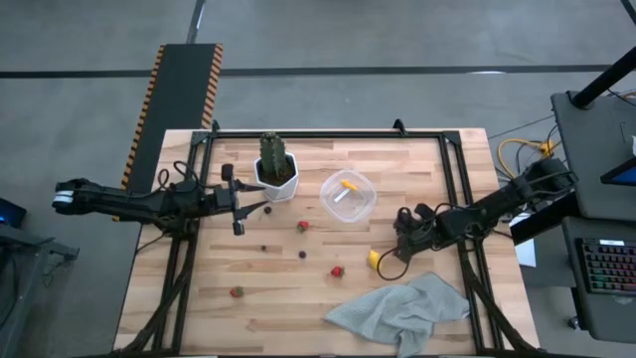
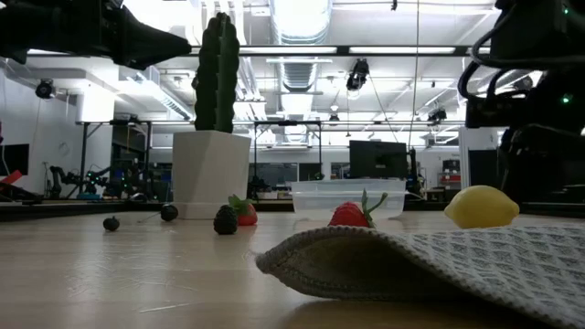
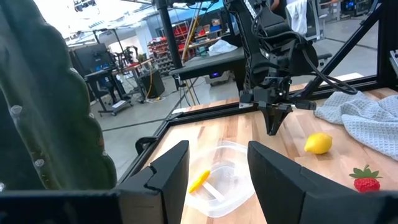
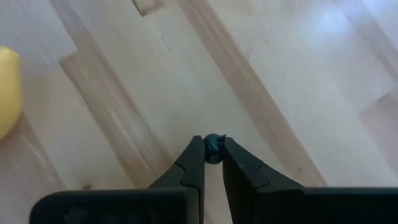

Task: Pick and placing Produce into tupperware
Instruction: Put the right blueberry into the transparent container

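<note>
1. The right gripper is pinched on a tiny dark berry held between its fingertips, above bare wooden table. In the high view this gripper sits at about 3 o'clock from the table's centre, just right of the tupperware.
2. The tupperware is a clear, round-cornered container at roughly 1 o'clock from the table's centre; a yellow banana-like piece lies inside it.
3. The left gripper hangs with its fingers spread and nothing between them, at about 10 o'clock on the table, just beside the white plant pot that holds a green cactus. Its wrist view looks past the cactus toward the tupperware.
4. A yellow lemon lies at 5 o'clock from the tupperware, near the right gripper.
5. Red strawberries lie loose on the wood: one at 7 o'clock from the tupperware, one near the table's centre toward 6 o'clock, and one far out at 8 o'clock.
6. Small dark berries rest on the table between the strawberries.
7. A grey cloth lies crumpled at 5 o'clock, near the table's front edge.
</note>
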### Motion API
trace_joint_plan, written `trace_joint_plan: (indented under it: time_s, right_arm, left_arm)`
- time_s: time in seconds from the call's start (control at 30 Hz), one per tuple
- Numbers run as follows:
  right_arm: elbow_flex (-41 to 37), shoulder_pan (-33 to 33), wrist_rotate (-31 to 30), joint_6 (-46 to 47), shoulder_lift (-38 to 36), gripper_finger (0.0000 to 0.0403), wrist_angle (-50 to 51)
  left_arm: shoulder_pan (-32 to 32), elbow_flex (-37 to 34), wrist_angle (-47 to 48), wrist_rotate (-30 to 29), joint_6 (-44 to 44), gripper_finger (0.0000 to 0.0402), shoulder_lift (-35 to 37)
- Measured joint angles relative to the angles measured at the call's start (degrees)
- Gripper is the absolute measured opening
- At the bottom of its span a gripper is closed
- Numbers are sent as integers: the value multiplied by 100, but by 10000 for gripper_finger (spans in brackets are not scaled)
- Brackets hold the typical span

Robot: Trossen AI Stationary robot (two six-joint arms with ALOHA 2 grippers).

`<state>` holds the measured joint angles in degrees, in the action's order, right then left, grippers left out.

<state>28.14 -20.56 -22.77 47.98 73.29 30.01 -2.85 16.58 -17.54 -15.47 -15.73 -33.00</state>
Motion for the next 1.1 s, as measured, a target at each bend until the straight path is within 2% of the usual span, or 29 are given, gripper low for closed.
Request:
trace_joint_plan:
  time_s: [0.33,0.7,0.8,1.1]
  right_arm:
    - [598,145,-585,-732,-6,29,119]
    - [1370,1381,-721,-2542,-10,29,-104]
    - [1513,1775,-564,-3100,-10,29,-363]
    - [1567,2964,636,-4245,191,29,-1573]
  left_arm:
    - [0,0,2,-2,0,151,3]
    - [0,22,-2,-2,2,151,5]
    - [0,22,1,0,2,151,12]
    - [-1,22,0,0,2,151,16]
